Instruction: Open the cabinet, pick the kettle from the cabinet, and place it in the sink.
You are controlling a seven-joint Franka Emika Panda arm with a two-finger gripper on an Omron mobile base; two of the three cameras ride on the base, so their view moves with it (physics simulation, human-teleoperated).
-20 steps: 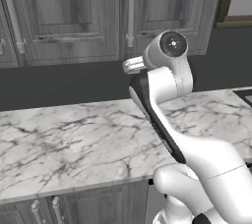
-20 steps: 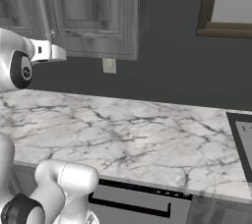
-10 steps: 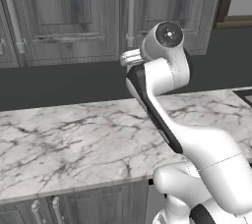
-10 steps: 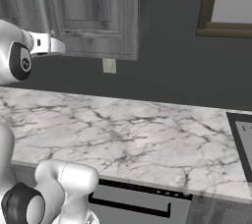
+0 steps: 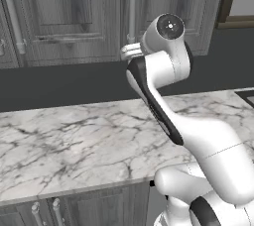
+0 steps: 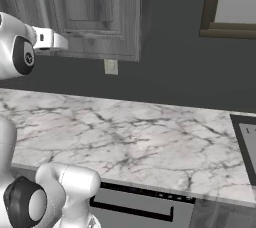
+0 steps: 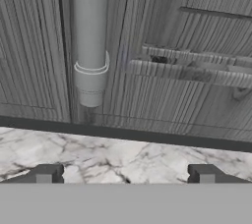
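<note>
The cabinet (image 5: 163,7) is shut, its dark grey door (image 6: 95,12) flat against the frame. Its long silver bar handle (image 5: 131,12) runs down to just above my gripper (image 5: 130,50). From the right base, the gripper (image 6: 52,41) sits below and right of the handle (image 6: 40,2). The hand view looks at the handle's lower end (image 7: 90,41), left of centre, with my gripper (image 7: 125,174) open, its fingertips (image 7: 47,173) wide apart and nothing between them. The kettle is hidden behind the door. A corner of the sink (image 6: 245,142) shows at the far right.
White marble counter (image 5: 74,141) stretches below the wall cabinets. A second wall cabinet handle (image 5: 14,17) stands to the left. A wall outlet (image 6: 111,66) sits under the cabinet and a window frame (image 6: 225,7) at the upper right. Low cabinets (image 5: 44,212) line the counter front.
My arm has lifted a little, bringing the hand up closer to the lower end of the cabinet handle. The door stays shut.
</note>
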